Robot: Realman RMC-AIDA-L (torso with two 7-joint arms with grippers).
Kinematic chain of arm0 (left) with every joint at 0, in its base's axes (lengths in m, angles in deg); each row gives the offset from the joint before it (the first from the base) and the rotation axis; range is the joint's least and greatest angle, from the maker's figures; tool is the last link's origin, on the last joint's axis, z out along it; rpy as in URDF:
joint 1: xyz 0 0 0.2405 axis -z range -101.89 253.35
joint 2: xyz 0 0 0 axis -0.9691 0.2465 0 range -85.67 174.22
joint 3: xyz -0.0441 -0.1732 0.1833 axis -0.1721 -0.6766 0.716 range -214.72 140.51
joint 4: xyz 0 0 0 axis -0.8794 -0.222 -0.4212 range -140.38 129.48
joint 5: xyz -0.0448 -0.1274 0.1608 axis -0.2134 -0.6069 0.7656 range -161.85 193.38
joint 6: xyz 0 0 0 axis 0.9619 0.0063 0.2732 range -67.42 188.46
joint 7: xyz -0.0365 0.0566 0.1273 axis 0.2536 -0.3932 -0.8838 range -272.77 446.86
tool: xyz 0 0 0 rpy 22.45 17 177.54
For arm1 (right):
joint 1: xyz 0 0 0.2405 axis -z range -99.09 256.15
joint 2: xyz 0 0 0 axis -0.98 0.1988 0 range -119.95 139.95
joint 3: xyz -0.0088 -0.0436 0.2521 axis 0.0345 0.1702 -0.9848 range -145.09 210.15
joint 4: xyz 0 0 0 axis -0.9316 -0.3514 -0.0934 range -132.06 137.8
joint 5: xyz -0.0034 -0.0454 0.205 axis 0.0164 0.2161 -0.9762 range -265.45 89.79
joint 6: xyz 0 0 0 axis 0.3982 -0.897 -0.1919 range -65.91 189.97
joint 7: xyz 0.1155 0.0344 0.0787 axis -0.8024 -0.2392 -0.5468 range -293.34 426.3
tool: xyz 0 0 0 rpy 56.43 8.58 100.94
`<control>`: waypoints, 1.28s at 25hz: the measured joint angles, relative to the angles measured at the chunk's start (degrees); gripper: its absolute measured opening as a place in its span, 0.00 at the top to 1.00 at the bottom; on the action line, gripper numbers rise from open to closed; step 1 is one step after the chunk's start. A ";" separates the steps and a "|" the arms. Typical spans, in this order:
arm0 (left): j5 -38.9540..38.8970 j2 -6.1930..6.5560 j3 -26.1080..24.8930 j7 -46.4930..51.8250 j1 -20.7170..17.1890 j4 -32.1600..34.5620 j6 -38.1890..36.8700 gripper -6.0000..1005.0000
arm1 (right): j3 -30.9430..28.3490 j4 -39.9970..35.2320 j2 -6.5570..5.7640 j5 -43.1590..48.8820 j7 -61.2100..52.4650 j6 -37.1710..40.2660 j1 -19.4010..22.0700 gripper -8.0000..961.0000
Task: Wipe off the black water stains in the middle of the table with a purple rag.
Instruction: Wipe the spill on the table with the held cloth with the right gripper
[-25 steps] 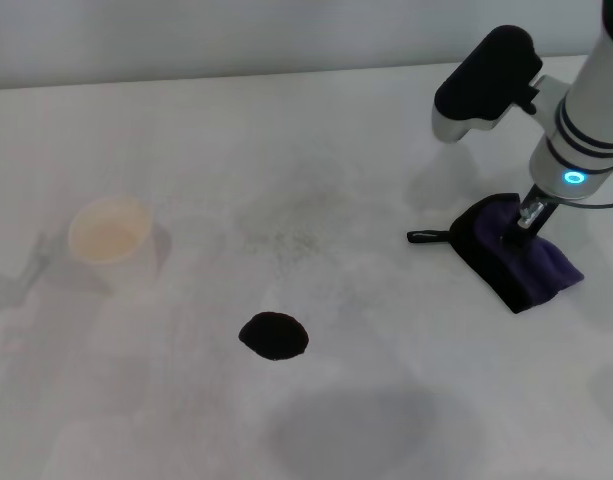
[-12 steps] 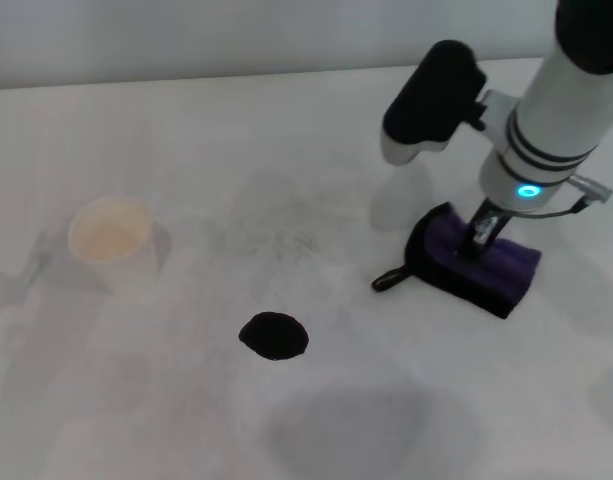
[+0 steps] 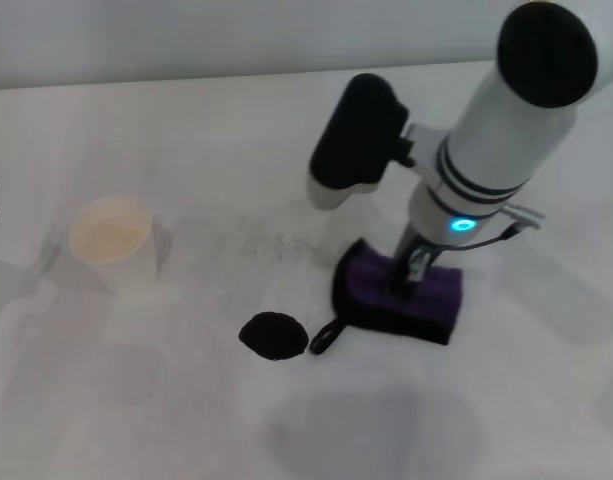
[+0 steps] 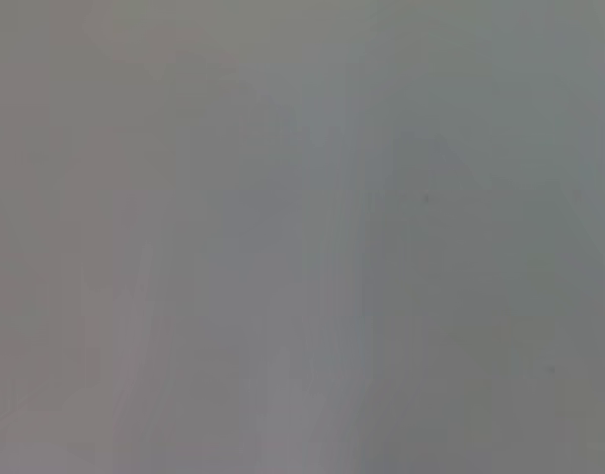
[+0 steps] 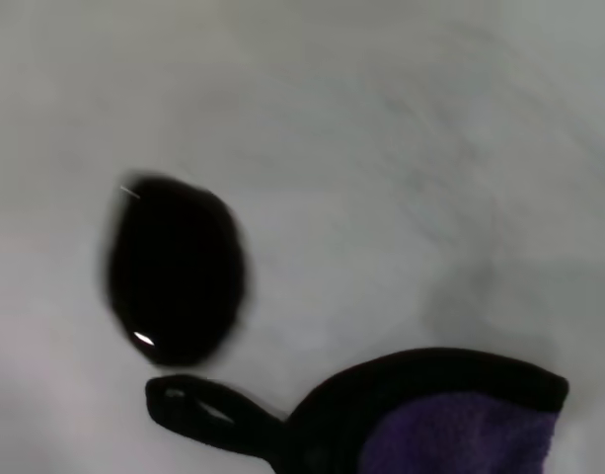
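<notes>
The right end effector point(image 3: 411, 272) stands nose-down on the purple rag point(image 3: 401, 300), its fingertips clenched into the cloth and pressing it flat against the white tabletop point(image 3: 186, 140). The rag lies just right of the tabletop's middle, a folded purple pad with black edging; its short black loop point(image 3: 324, 336) sticks out toward 8 o'clock and ends just beside the black water stains point(image 3: 273, 335), with only a thin strip of white visible between loop and blot. In the right wrist view the same closeness shows: the glossy oval stain point(image 5: 176, 269) sits near the loop point(image 5: 208, 415), and the dark-edged corner of the rag point(image 5: 450, 425) lies just beyond it. The stain is a single intact blot, at about 9 o'clock from the rag. A paper cup point(image 3: 111, 238) stands upright well apart from the stain, at roughly 10 o'clock from it, toward the robot's left side. Faint grey speckles point(image 3: 271, 240) mark the surface at 12 o'clock from the blot. The left end effector is not seen; its wrist camera shows only a plain grey field.
</notes>
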 joint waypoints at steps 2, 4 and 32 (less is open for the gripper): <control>0.08 -0.02 0.01 0.00 0.04 -0.01 0.01 0.12 | 2.14 0.06 0.03 -2.58 -0.01 0.94 -0.92 0.91; 0.17 -0.06 0.05 0.00 0.05 -0.03 0.04 0.12 | 4.81 0.05 0.03 -5.54 -0.12 2.20 -2.11 0.91; 0.26 -0.02 0.13 0.00 -0.73 -1.61 3.71 0.12 | 19.86 -3.87 0.03 -12.26 -5.60 12.45 -13.44 0.91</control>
